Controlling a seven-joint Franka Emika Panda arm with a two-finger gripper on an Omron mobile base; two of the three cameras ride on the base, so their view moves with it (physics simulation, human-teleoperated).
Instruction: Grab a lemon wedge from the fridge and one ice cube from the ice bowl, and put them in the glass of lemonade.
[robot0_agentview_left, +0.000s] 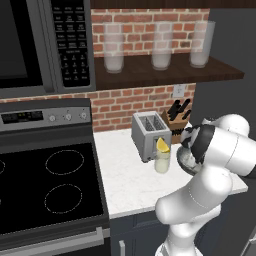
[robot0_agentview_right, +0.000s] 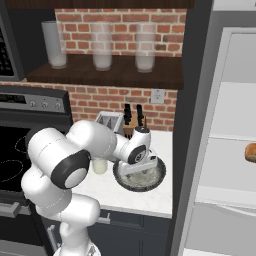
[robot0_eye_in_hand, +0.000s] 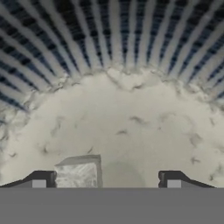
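Observation:
My gripper (robot0_agentview_right: 141, 170) reaches down into the ice bowl (robot0_agentview_right: 159, 180) at the counter's right end. In the hand view the jaws stand wide apart over the bowl's pale inside (robot0_eye_in_hand: 131, 127). An ice cube (robot0_eye_in_hand: 78, 174) lies between them, close against the left fingertip (robot0_eye_in_hand: 41, 179) and well apart from the right one. The glass of lemonade (robot0_agentview_left: 162, 161) stands just left of the bowl, in front of the toaster, with the yellow lemon wedge (robot0_agentview_left: 163, 145) at its top. The fridge (robot0_agentview_right: 235, 115) is open on the right, white shelves showing.
A toaster (robot0_agentview_left: 149, 134) and a knife block (robot0_agentview_left: 177, 117) stand behind the glass. Three tall frosted glasses (robot0_agentview_left: 114, 50) line the shelf above. The stove (robot0_agentview_left: 55, 185) lies to the left. An orange-brown lump (robot0_agentview_right: 250, 151) rests on a fridge shelf.

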